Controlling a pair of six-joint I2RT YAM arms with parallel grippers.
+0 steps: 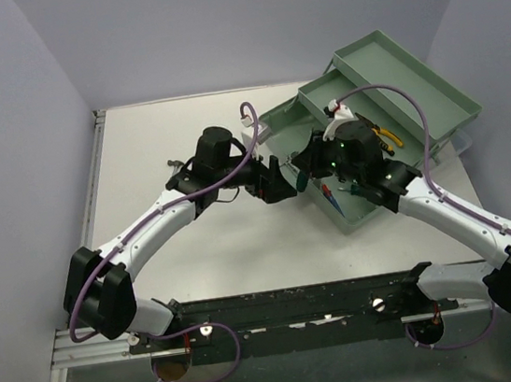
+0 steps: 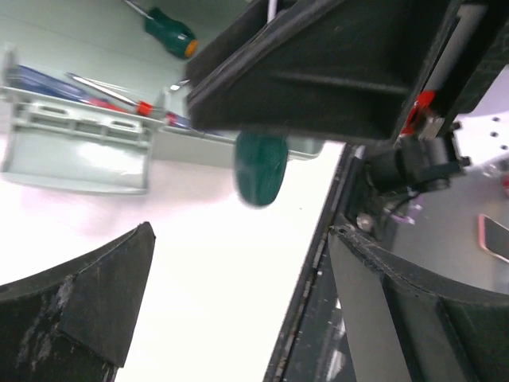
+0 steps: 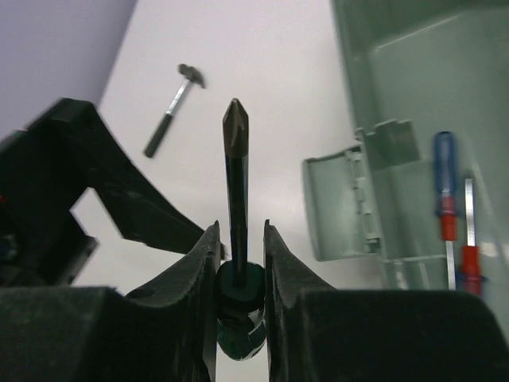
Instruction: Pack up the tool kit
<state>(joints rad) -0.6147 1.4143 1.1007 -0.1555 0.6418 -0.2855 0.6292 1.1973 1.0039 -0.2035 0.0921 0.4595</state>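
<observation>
Mid-frame in the overhead view, a green-handled screwdriver [image 3: 235,175] is clamped in the right gripper [image 3: 241,263] beside the wide-open left gripper [image 1: 273,184]; a handover is judged underway, with placement into the open toolbox [image 1: 410,76] at upper right called for next.

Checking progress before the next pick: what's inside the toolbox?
Visible: pliers, a blue-and-red screwdriver, another beside it, a green-handled screwdriver; the right arm hides the toolbox's middle.
</observation>
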